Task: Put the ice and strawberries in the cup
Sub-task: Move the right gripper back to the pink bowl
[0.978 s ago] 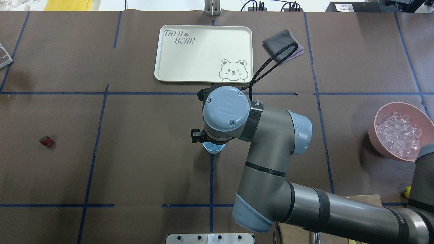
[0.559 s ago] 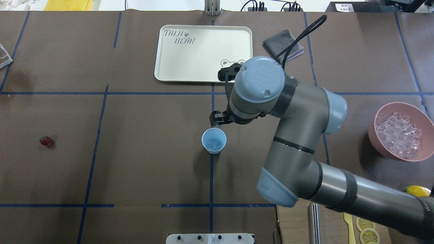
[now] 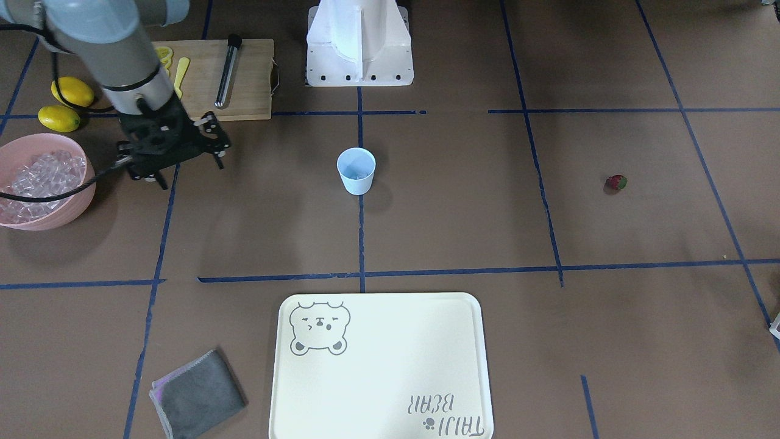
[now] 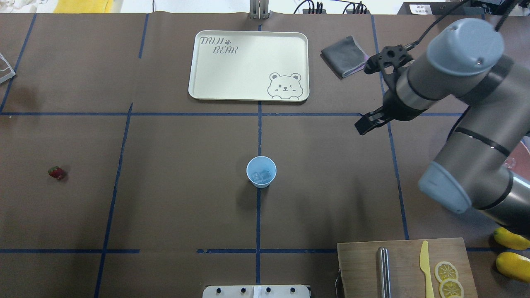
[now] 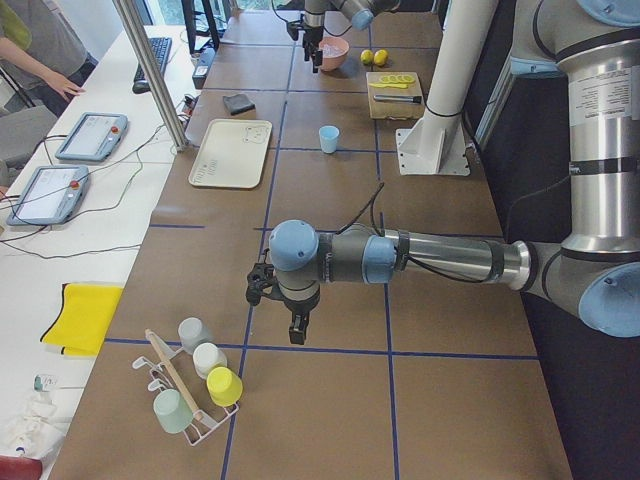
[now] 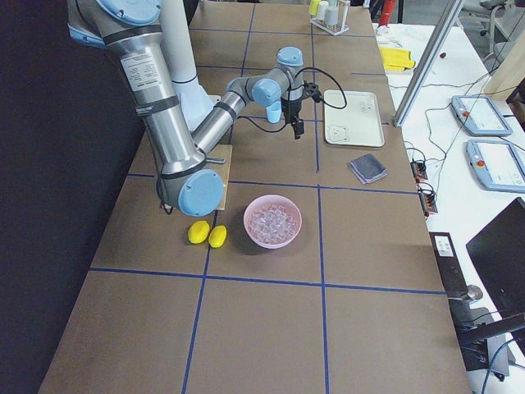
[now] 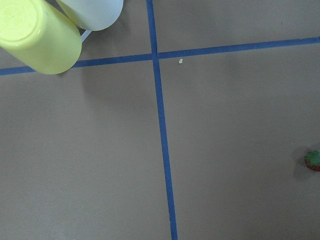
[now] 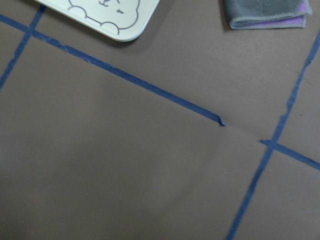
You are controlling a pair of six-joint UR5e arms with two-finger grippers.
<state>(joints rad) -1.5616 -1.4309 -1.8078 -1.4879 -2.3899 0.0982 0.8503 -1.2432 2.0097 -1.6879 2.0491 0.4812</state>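
Suits both arms to have the cup midway between side edges, with right gripper splayed empty, left gripper open.

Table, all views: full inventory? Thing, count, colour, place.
cup: 1, pale blue, table centre
bowl: 1, pink, robot's right side
ice: many, clear, in bowl; a few in cup
strawberry: 1, red, far on robot's left
tray: 1, cream, beyond cup
cloth: 1, grey, beside tray
cutting board: 1, wood, near right; carries metal rod, yellow knife, several lemon slices
lemons: 2, yellow, beside board
rack cups: 4, mixed colours, left end
right claw: black, open, raised between cup and bowl
left claw: black, over left end; open
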